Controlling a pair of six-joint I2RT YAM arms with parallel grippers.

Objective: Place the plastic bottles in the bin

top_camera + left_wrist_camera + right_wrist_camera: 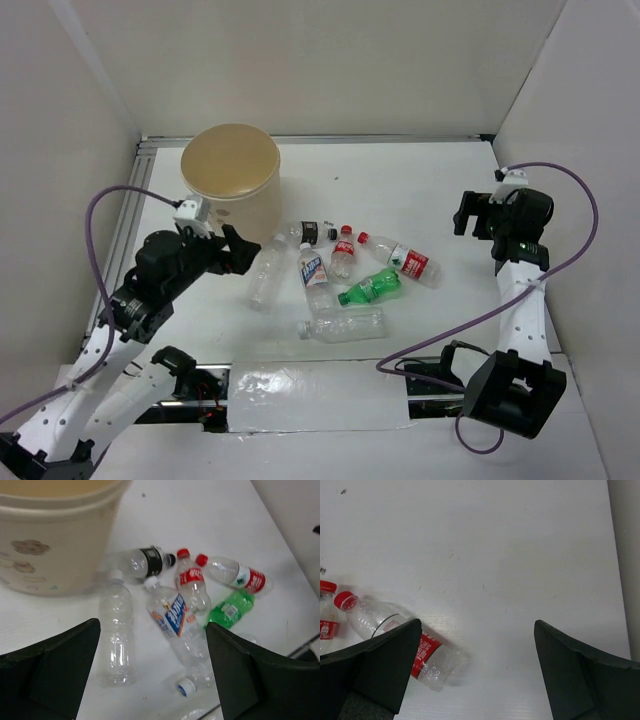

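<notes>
Several plastic bottles lie in a cluster on the white table: a clear unlabelled one (266, 272), a dark-labelled one (306, 233), a blue-labelled one (316, 272), a small red-labelled one (343, 252), a long red-capped one (405, 260), a green one (371, 288) and a clear one nearest me (343, 324). The tan bin (231, 185) stands upright at the back left. My left gripper (240, 249) is open and empty just left of the cluster, in front of the bin. My right gripper (468, 216) is open and empty, right of the bottles. The left wrist view shows the bin (47, 540) and the green bottle (229, 609).
White walls close in the table on the left, back and right. A metal rail (140, 185) runs along the left edge. Purple cables (470, 325) loop from both arms. A sheet of clear plastic (320, 398) lies at the near edge between the arm bases.
</notes>
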